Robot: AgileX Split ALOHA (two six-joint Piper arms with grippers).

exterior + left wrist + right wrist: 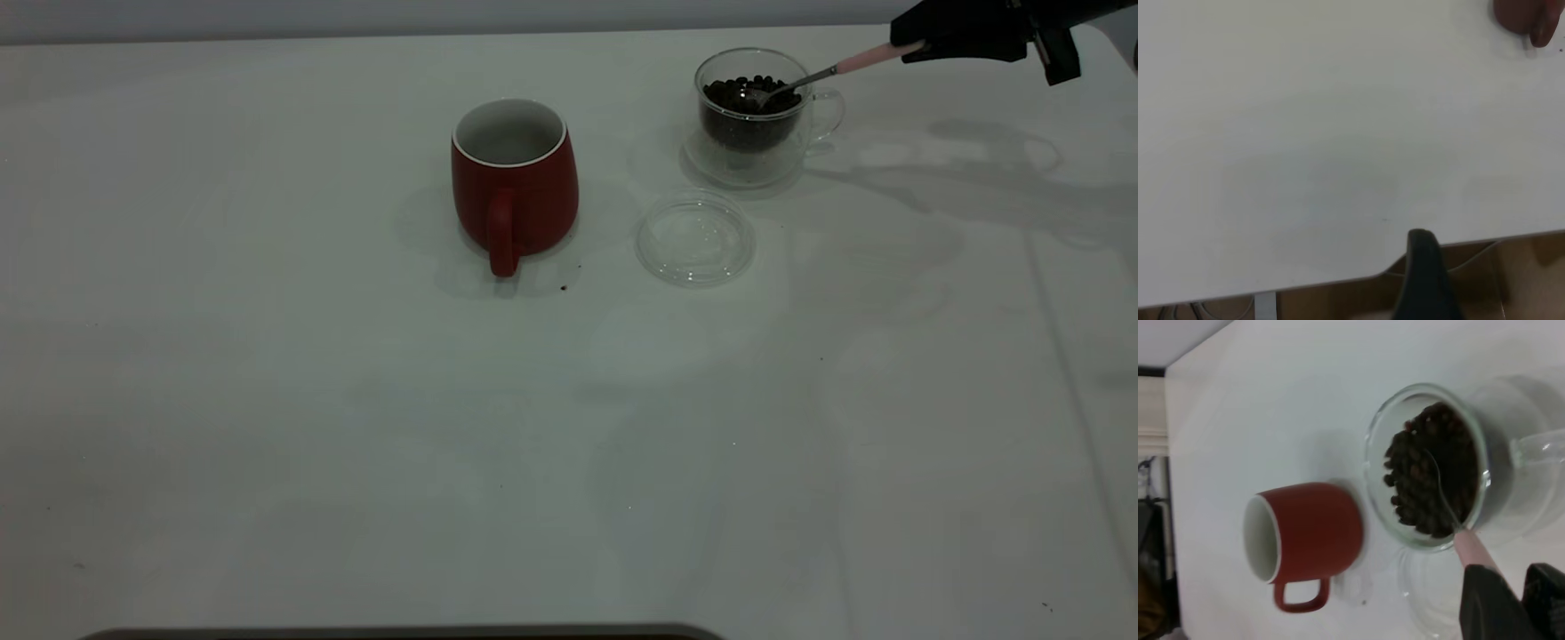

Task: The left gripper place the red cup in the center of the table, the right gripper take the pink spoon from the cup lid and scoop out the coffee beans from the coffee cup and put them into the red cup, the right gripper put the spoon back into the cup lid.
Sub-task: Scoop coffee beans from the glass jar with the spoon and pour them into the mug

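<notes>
The red cup [515, 180] stands upright near the table's middle, handle toward the front; it also shows in the right wrist view [1305, 543] and partly in the left wrist view [1528, 19]. The coffee cup [756, 116] holds coffee beans [747, 96]. My right gripper [920, 43] is shut on the pink spoon [867, 59], whose metal bowl dips into the beans [1431, 480]. The cup lid [695, 238] lies empty in front of the coffee cup. The left gripper [1421, 267] shows one dark finger beyond the table's edge, far from the red cup.
The white table [356, 427] stretches wide in front and to the left. A few dark specks lie by the red cup's base [564, 287]. A dark edge runs along the bottom of the exterior view [400, 633].
</notes>
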